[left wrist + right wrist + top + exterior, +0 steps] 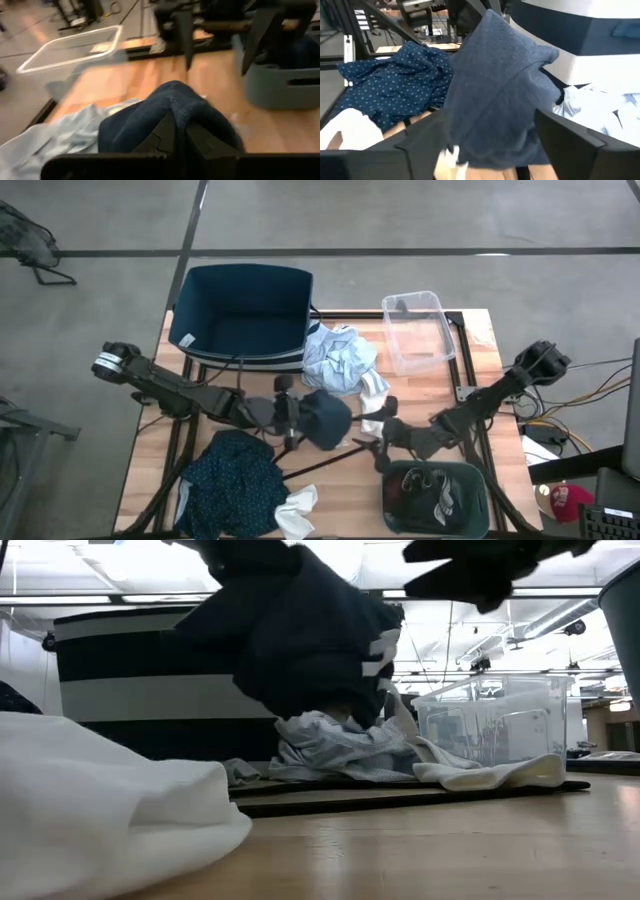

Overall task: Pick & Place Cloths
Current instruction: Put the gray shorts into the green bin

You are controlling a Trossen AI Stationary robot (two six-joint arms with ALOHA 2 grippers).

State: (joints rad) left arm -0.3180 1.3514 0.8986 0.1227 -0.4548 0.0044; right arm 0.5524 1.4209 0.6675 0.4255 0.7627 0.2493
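Observation:
My left gripper (298, 413) is at the table's middle, shut on a dark navy garment (326, 419) with white stripes (380, 652), which hangs clear of the table. My right gripper (378, 442) is open just right of that garment, and its fingers point toward the hanging cloth (495, 90). A pale blue shirt (340, 358) lies crumpled by the navy bin. The dark teal dotted garment (235, 485) and a white sock (298, 512) lie at the near left. Another white sock (372, 402) lies beside the shirt. My left gripper pinches a bunched fold at the top of the dark garment (172, 102) between its two fingers (165, 132). The fingers come level from the table's left. The garment hangs below them, lifted clear of the table, slack (300, 640).
A navy bin (245, 285) stands at the far side and a clear plastic box (420, 330) to its right. A grey-green bin (470, 480) at the near right holds dark clothes. A thin black hanger (320, 462) lies on the wood between the dotted garment and my right gripper.

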